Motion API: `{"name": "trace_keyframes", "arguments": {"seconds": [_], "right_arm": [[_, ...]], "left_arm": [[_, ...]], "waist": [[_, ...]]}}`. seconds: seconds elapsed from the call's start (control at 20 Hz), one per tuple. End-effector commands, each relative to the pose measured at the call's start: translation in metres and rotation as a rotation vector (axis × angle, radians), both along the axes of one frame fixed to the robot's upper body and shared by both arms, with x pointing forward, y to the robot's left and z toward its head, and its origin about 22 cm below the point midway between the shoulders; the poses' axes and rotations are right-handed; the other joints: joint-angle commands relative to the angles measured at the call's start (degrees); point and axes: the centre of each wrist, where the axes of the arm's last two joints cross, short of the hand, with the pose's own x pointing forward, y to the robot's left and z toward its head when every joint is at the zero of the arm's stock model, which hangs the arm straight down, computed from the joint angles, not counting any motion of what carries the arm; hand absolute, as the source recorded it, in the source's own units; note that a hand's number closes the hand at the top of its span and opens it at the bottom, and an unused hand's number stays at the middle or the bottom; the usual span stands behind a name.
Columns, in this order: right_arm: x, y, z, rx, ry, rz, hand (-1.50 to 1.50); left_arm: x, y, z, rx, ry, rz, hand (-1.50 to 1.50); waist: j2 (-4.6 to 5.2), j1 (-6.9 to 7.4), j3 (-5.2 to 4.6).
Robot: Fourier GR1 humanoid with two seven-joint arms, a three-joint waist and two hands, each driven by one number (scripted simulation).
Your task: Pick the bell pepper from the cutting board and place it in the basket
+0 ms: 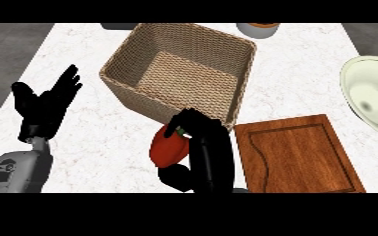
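the red bell pepper is already off the cutting board and in the air, held by the right hand, whose fingers and thumb curl round it and pinch it from its right side, so that only the pepper's left half and a bit of green stem show. it sits at about six o'clock in the view, just short of the near wall of the woven basket, which fills the middle and stretches toward twelve o'clock; the pepper looks to be near that wall but not over the opening, and whether it touches the weave cannot be told. the board lies bare at about four o'clock, just beside the basket's near right corner. the left hand rests at nine o'clock, fingers straight and spread, pointing up, holding nothing. so the pick appears done; what is left, by my reading, is to carry the pepper up over the rim toward twelve o'clock, lower it inside and let the fingers part. a pale plate edges in at three o'clock, and a small pot shows at one o'clock beyond the basket.
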Motion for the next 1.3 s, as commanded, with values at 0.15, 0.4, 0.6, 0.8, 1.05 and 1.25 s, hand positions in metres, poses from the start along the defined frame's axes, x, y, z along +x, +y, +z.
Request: {"name": "trace_keyframes", "arguments": {"seconds": [0.15,0.4,0.6,0.8,1.05,1.25], "right_arm": [[0.036,0.013,0.037,-0.061,-0.034,-0.221,1.5],[0.062,0.027,0.07,-0.103,-0.041,-0.381,1.5],[0.073,0.042,0.09,-0.126,-0.024,-0.463,1.5],[0.081,0.058,0.101,-0.159,-0.015,-0.519,1.5],[0.102,0.067,0.112,-0.151,-0.014,-0.549,1.5],[0.113,0.063,0.095,-0.116,0.006,-0.545,1.5]], "left_arm": [[0.003,-0.005,0.002,0.0,-0.005,-0.024,0.0],[0.012,-0.019,0.005,-0.016,-0.025,-0.033,0.0],[0.017,-0.01,0.014,0.0,-0.019,-0.056,0.0],[0.016,-0.018,0.008,-0.017,-0.019,-0.067,0.0],[0.022,-0.029,0.006,-0.018,-0.028,-0.06,0.0],[0.027,-0.028,0.021,-0.013,-0.04,-0.063,0.0]], "waist": [[0.12,1.1,-0.13],[0.67,1.93,0.04],[1.05,3.54,0.21],[1.28,3.85,0.31],[1.87,3.34,0.42],[1.89,3.38,0.53]]}}
